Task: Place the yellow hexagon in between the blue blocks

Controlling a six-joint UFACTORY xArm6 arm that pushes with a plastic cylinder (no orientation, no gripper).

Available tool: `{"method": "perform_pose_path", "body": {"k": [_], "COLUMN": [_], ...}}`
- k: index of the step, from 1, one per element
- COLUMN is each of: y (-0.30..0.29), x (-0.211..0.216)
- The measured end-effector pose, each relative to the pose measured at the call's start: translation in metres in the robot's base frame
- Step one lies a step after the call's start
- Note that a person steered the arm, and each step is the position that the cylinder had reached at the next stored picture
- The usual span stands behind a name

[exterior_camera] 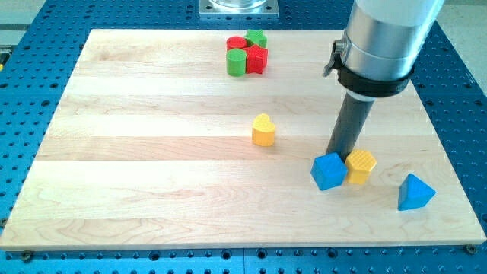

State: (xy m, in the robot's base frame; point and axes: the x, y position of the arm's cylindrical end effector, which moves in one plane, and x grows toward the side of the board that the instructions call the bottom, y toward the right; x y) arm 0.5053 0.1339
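Note:
The yellow hexagon [361, 165] sits on the wooden board at the view's lower right, touching the right side of a blue cube-like block [329, 170]. A blue triangular block [415, 192] lies further to the view's right, apart from the hexagon. My tip [340, 154] stands just above the seam between the blue cube and the yellow hexagon, touching or nearly touching both. A yellow heart-shaped block [263, 130] sits near the board's middle, to the left of my tip.
A cluster of red and green blocks [247, 54] sits at the view's top centre. The wooden board [152, 167] lies on a blue perforated table [464, 106]. The arm's grey cylinder [380, 38] hangs over the upper right.

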Motion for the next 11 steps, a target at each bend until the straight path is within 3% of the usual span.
{"method": "perform_pose_path", "body": {"k": [1, 2, 3, 4, 5, 6, 8, 9, 11], "y": [-0.012, -0.101, -0.088, 0.0, -0.034, -0.055, 0.117, 0.083, -0.002], "x": [0.008, 0.008, 0.026, 0.027, 0.021, -0.014, -0.017, 0.014, -0.007]}}
